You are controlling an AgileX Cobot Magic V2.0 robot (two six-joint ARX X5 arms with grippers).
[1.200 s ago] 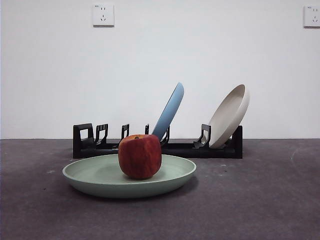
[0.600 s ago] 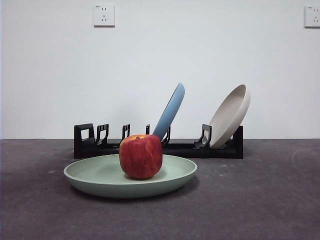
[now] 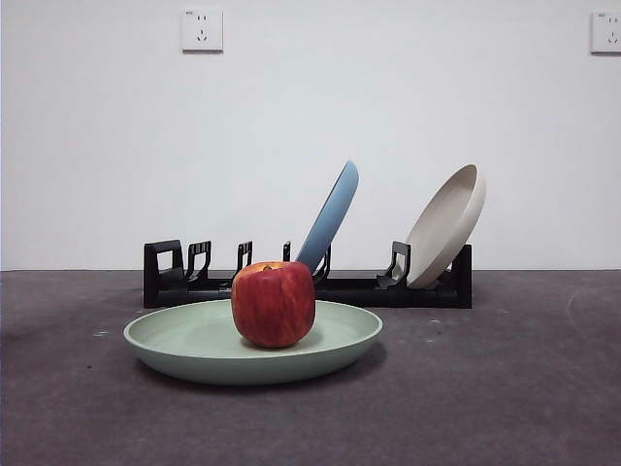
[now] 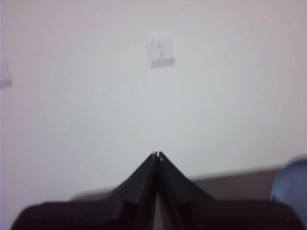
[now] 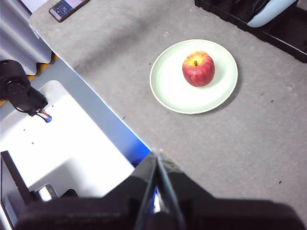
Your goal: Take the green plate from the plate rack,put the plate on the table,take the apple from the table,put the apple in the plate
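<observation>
The left gripper (image 4: 158, 155) is moving with jaws pressed together, facing the wall, empty. The green plate (image 3: 184, 345) is lying flat on the table (image 3: 505, 388) before the plate rack (image 3: 165, 272), the apple (image 3: 273, 303) sitting upright inside it. The right gripper (image 5: 158, 158), jaws closed and empty, is hanging well above and clear of both. The task looks finished; retreating well means staying high, touching nothing.
</observation>
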